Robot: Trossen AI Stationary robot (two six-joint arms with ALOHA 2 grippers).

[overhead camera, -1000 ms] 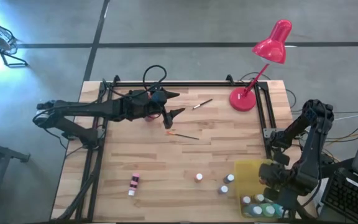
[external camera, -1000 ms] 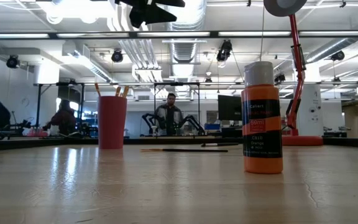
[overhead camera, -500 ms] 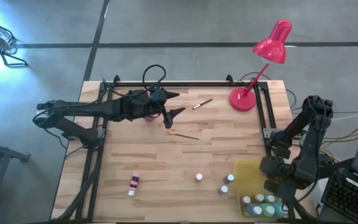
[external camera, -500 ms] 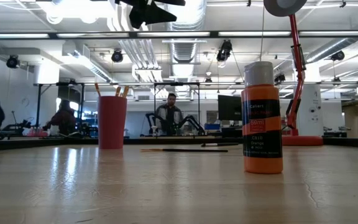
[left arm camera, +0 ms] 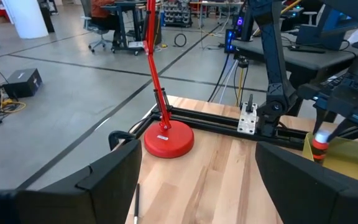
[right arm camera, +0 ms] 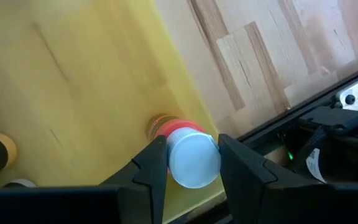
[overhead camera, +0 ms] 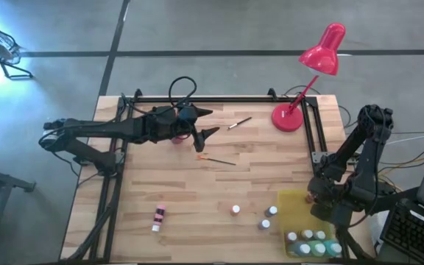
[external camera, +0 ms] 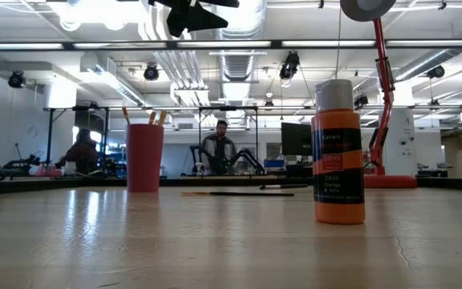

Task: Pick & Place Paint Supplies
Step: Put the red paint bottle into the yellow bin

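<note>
High view — right gripper (overhead camera: 313, 197), jaws clamping a white-capped bottle (right arm camera: 193, 157), has moved up the yellow tray (overhead camera: 294, 202).

Bright overhead ceiling lights (external camera: 95, 12), tabletop (external camera: 175, 241) glare, blurred yellow tray (right arm camera: 55, 93).

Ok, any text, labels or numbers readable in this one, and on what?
"50ml": on the black label of the orange paint bottle in the low view.
"Orange": lower on the same label, small but legible.
The brand line at the label's top and the code line under it: too blurred to read.
Bottles in the yellow tray, and the one in the right claw: no readable label.
Red lamp: no text visible.
</note>
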